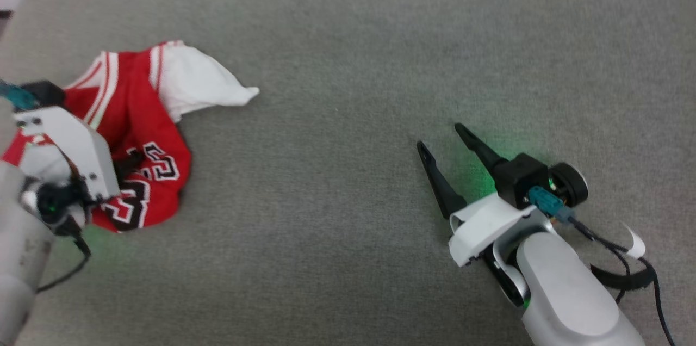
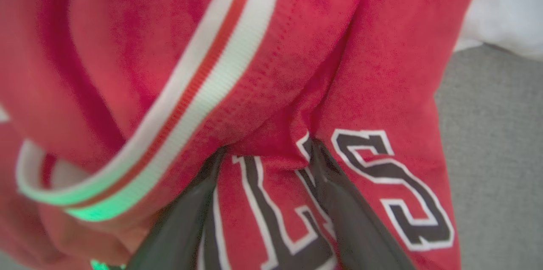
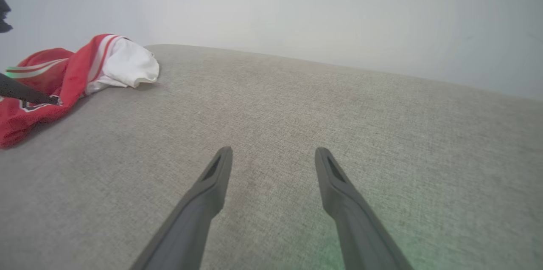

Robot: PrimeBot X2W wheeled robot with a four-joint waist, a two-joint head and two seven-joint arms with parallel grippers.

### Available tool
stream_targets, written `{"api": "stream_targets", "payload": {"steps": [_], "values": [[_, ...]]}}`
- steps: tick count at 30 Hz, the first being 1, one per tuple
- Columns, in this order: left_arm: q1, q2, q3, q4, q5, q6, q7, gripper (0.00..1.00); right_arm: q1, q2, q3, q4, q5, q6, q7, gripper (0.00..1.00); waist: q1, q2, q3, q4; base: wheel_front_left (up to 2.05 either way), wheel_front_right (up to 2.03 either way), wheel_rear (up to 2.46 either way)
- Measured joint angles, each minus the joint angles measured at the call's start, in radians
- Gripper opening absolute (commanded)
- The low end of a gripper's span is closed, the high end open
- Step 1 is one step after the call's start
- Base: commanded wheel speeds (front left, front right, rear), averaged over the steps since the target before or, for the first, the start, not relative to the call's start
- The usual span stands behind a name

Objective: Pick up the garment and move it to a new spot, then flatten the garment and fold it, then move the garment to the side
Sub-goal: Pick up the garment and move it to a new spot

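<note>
Cloth of the garment (image 1: 136,117) lies crumpled in a heap at the left end of the grey worktop (image 1: 348,36), near its edge, print side partly up. The left gripper (image 1: 130,164) is pushed into the heap. In the left wrist view its two dark fingers (image 2: 348,219) straddle a raised fold of red printed fabric and their tips vanish into the crease, but it is still open around that fold. The right gripper (image 1: 440,137) rests well apart, low over bare worktop toward the right, its fingers spread and holding nothing.

The step in hand appears to be the pick-up before the move to a new spot. To do it well, the pinch should probably take only a layer or two near the striped trim (image 2: 203,91) rather than a thick wad, so the heap hangs open when lifted. A straight, slow lift until the hem clears the surface, then a carry toward the open middle, would give room for flattening. The free gripper could take a second edge there.

Count: one garment, one white sleeve (image 1: 201,82) showing, two grippers, two fingers on each.
</note>
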Motion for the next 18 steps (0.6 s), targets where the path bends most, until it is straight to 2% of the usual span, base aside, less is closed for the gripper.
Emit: {"api": "stream_targets", "payload": {"steps": [6, 7, 8, 9, 10, 12, 18], "values": [[-0.037, 0.007, 0.0, 0.05, -0.059, 0.0, -0.014, 1.0, -0.033, -0.006, 0.037, -0.034, -0.007, 0.0, 0.01, 1.0, 0.0, 0.0, 0.073, -0.029, 0.0, 0.0, 0.0], [-0.037, 0.008, 0.001, 0.054, -0.07, -0.001, -0.02, 0.85, -0.033, -0.007, 0.045, -0.041, -0.005, 0.0, 0.015, 1.0, 0.0, 0.0, 0.081, -0.032, 0.0, 0.0, 0.0], [-0.037, 0.007, 0.006, 0.061, -0.087, -0.001, -0.029, 0.48, -0.034, -0.01, 0.053, -0.049, -0.005, 0.0, 0.017, 1.0, 0.0, 0.0, 0.087, -0.036, 0.0, 0.0, 0.0], [-0.036, 0.007, 0.01, 0.07, -0.104, -0.001, -0.041, 0.36, -0.035, -0.013, 0.061, -0.056, -0.001, 0.0, 0.018, 1.0, 0.0, 0.0, 0.09, -0.039, 0.0, 0.0, 0.0], [-0.035, 0.007, 0.013, 0.075, -0.113, -0.001, -0.053, 0.17, -0.036, -0.018, 0.069, -0.061, 0.003, 0.0, 0.019, 1.0, 0.0, 0.0, 0.088, -0.041, 0.0, 0.0, 0.0], [-0.024, 0.009, 0.022, 0.082, -0.135, 0.0, -0.086, 0.0, -0.037, -0.018, 0.088, -0.068, 0.012, 0.0, 0.021, 1.0, 0.0, 0.0, 0.08, -0.044, 0.0, 0.0, 0.0], [0.038, 0.027, 0.006, 0.052, -0.153, 0.001, -0.225, 0.0, -0.007, -0.021, 0.111, -0.07, 0.07, 0.0, 0.013, 1.0, 0.0, 0.0, 0.013, -0.051, 0.0, 0.0, 0.0]]}}
